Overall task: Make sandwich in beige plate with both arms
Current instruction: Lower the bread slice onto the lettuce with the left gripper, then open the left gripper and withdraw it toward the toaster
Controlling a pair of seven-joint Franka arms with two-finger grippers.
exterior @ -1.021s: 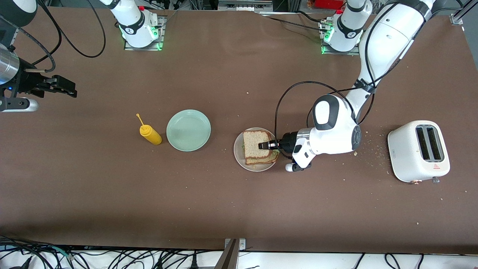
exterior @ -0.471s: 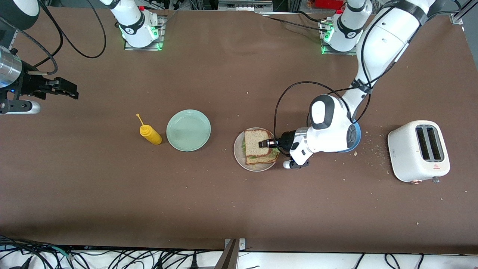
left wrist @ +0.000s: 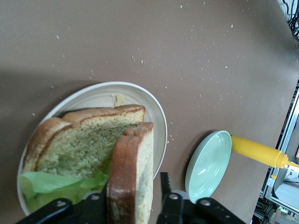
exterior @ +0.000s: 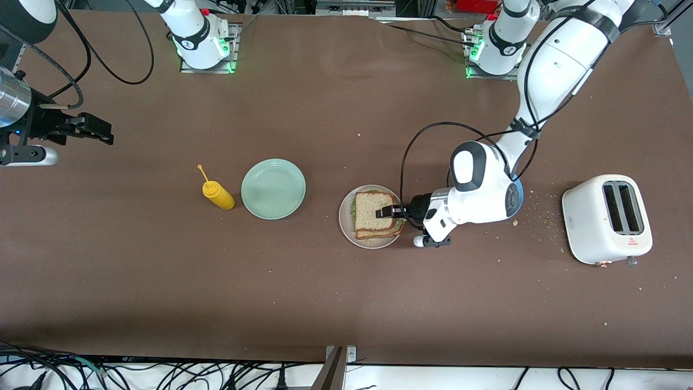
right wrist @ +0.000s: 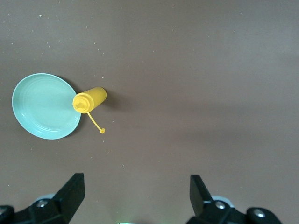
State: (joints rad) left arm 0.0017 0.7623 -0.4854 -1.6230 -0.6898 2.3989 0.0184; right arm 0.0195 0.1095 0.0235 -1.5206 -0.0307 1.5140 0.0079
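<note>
The sandwich lies on the beige plate mid-table: two brown bread slices with green lettuce between them. My left gripper reaches in slanting down from the left arm's end, its jaws either side of the top slice. It is open: one finger stands clear of the bread, the other is hidden by the slice. The lower slice rests flat on the plate. My right gripper waits open and empty above the right arm's end of the table.
A mint-green plate and a yellow squeeze bottle lie toward the right arm's end. A white toaster stands toward the left arm's end, crumbs around it. A blue plate shows as a sliver under the left arm.
My left gripper's jaws have parted from the top slice, which still sits tilted on the sandwich. The left arm shifted slightly. The right gripper edged a little, then held still.
</note>
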